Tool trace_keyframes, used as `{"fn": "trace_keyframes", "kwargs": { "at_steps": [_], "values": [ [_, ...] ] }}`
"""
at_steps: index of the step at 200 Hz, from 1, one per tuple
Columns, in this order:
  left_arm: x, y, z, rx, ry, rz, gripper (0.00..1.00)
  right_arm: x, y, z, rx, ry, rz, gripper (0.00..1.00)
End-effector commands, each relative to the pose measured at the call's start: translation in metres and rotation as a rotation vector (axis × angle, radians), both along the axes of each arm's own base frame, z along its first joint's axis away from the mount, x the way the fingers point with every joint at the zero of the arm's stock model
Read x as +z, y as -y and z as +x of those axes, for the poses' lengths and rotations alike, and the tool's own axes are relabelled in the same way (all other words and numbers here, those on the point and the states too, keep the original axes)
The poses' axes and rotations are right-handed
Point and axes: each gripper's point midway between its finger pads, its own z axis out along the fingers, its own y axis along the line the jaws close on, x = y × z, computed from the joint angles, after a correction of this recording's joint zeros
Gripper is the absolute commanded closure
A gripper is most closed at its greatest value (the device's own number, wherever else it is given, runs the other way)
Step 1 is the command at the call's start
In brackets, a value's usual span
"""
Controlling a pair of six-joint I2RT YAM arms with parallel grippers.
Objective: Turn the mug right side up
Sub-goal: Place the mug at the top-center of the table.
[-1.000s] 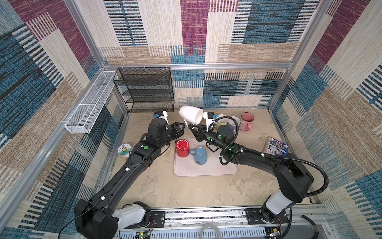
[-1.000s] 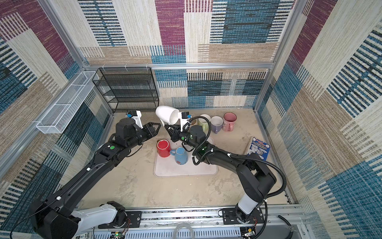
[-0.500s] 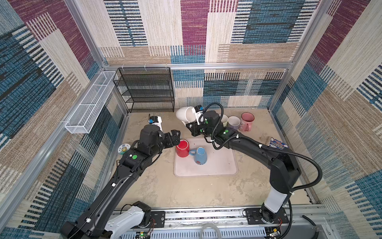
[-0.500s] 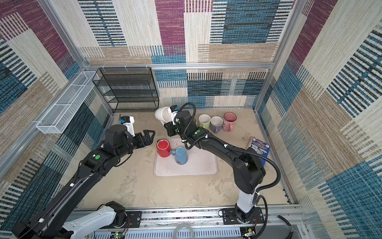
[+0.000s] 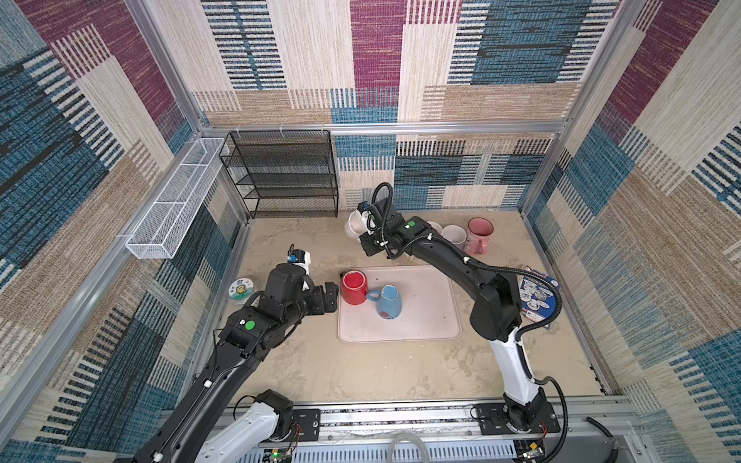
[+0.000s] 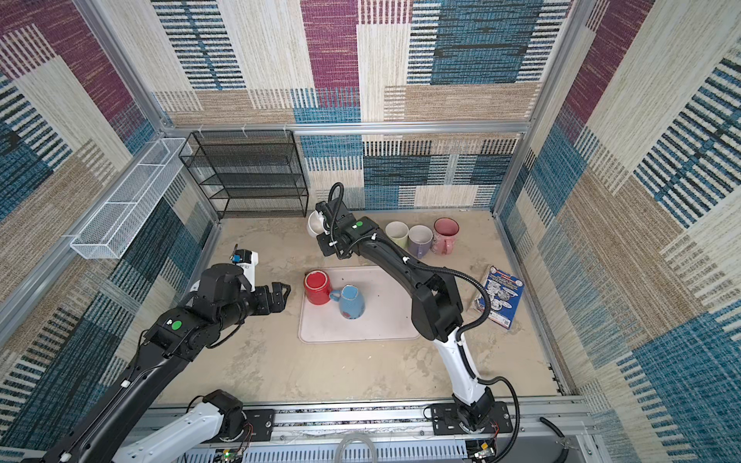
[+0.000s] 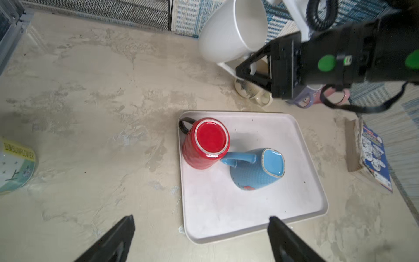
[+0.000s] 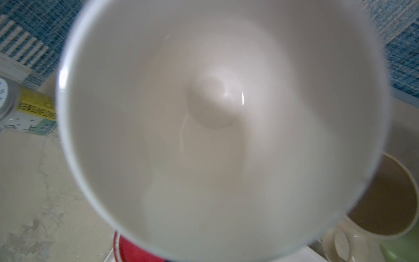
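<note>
Top views, white mug (image 5: 353, 229): upper centre of frame, tilted, off the floor.
Top views, left gripper (image 6: 280, 294): fingers spread wide, empty, just left of the tray (image 6: 385, 324).
Left wrist, right gripper (image 7: 246, 73): closed on the white mug's handle.
Left wrist, tray: red mug (image 7: 205, 143) and blue mug (image 7: 258, 169), both bottom-up, seemingly touching.
Right wrist: the white mug's blurred inside fills the view, grip hidden.
</note>
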Motion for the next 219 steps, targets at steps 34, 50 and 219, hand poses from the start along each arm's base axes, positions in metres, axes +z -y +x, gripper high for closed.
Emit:
{"fn": "trace_keyframes", "kwargs": {
  "at_steps": [34, 50, 219],
  "values": [
    [-0.017, -0.010, -0.010, -0.009, -0.028, 0.068, 0.03, -0.028, 0.026, 0.025, -0.047, -0.038, -0.165, 1.00],
    [-0.018, -0.010, -0.011, -0.012, -0.031, 0.074, 0.03, -0.035, 0.032, 0.028, -0.056, -0.056, -0.173, 1.00],
    [-0.032, -0.005, -0.009, -0.032, -0.072, 0.074, 0.03, -0.088, 0.055, 0.023, -0.089, -0.164, -0.252, 0.89]
  ]
}}
